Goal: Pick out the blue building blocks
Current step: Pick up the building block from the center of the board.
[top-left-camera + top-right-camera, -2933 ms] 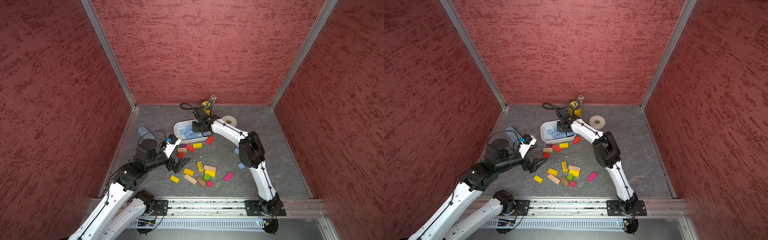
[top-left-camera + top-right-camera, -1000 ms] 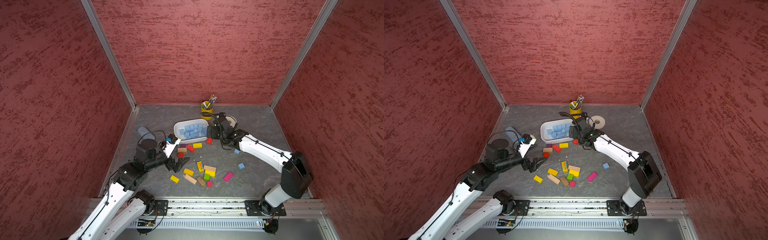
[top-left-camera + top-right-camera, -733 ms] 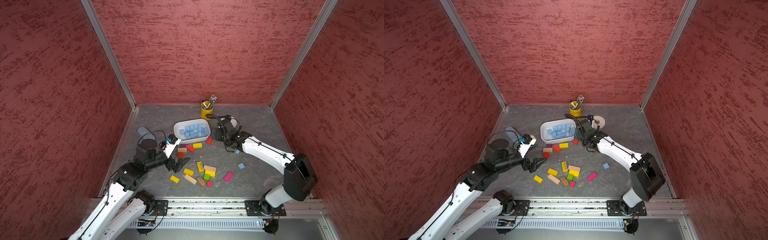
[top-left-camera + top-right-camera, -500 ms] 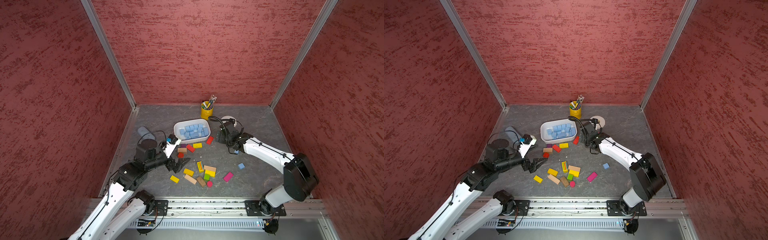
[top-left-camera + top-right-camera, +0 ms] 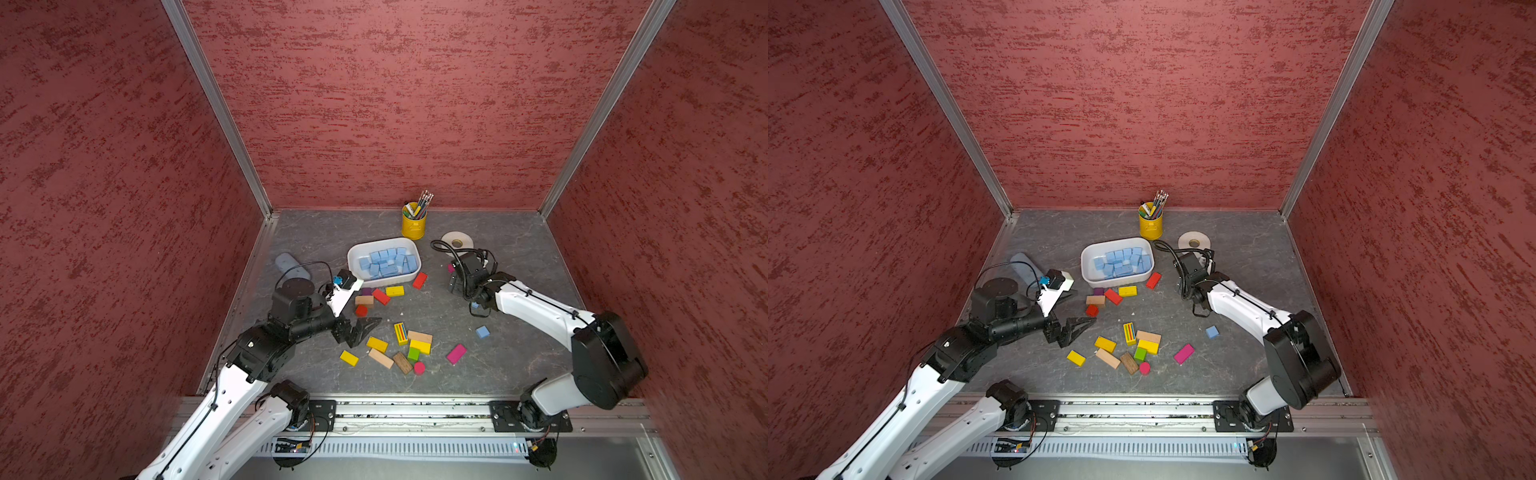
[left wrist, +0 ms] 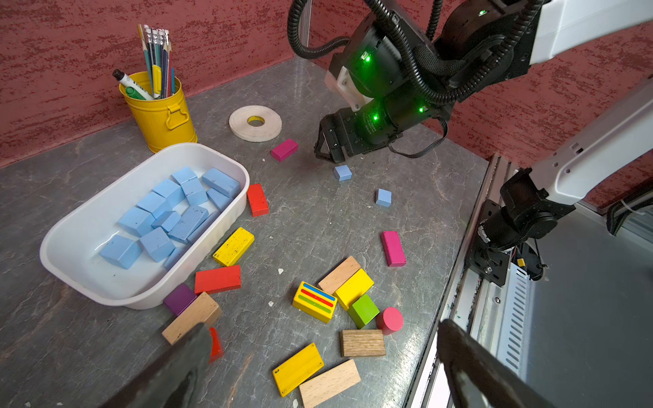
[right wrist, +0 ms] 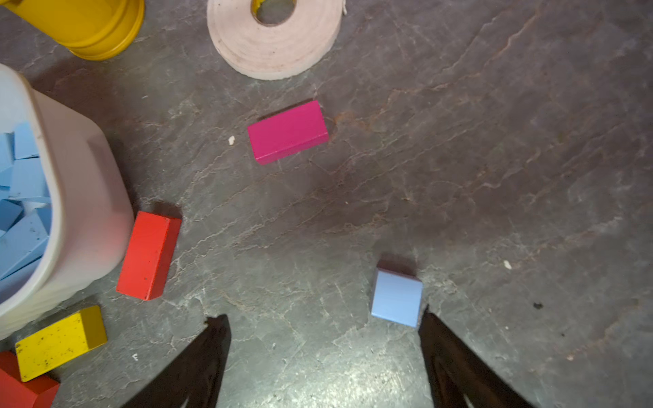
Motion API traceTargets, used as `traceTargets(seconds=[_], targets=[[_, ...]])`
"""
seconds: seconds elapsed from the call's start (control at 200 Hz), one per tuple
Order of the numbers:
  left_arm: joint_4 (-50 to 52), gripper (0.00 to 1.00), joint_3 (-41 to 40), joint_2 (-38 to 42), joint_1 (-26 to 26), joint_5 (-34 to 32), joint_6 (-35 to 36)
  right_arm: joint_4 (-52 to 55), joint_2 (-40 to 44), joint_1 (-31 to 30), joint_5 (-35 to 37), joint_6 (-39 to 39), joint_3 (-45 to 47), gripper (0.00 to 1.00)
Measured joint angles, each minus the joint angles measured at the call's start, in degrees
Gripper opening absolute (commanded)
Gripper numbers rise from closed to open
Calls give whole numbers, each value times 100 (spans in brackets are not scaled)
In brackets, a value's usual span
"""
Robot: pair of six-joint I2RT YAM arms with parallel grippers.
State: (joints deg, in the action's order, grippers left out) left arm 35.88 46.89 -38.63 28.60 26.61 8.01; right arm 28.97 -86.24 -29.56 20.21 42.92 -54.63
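A small blue block [image 7: 396, 298], nearly square with no clear long axis, lies flat on the grey bench [image 7: 494, 141] just beside one fingertip [image 7: 436, 332] of the open, empty right claw [image 7: 322, 314]. The left claw [image 5: 359, 330] is wide open, empty. Red walls [image 5: 395, 104] stand around.

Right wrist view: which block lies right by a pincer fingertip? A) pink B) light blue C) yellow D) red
B: the light blue block sits just off one fingertip of the open right pincer.
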Motion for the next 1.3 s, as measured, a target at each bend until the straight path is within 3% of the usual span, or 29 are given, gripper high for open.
traceTargets(seconds=[0.611, 1.302], targets=[[-44, 100, 0, 0, 0, 83, 2, 50, -101, 240, 144, 188, 372, 69], [-44, 100, 0, -2, 0, 79, 0, -319, -809, 391, 101, 168, 551, 44]])
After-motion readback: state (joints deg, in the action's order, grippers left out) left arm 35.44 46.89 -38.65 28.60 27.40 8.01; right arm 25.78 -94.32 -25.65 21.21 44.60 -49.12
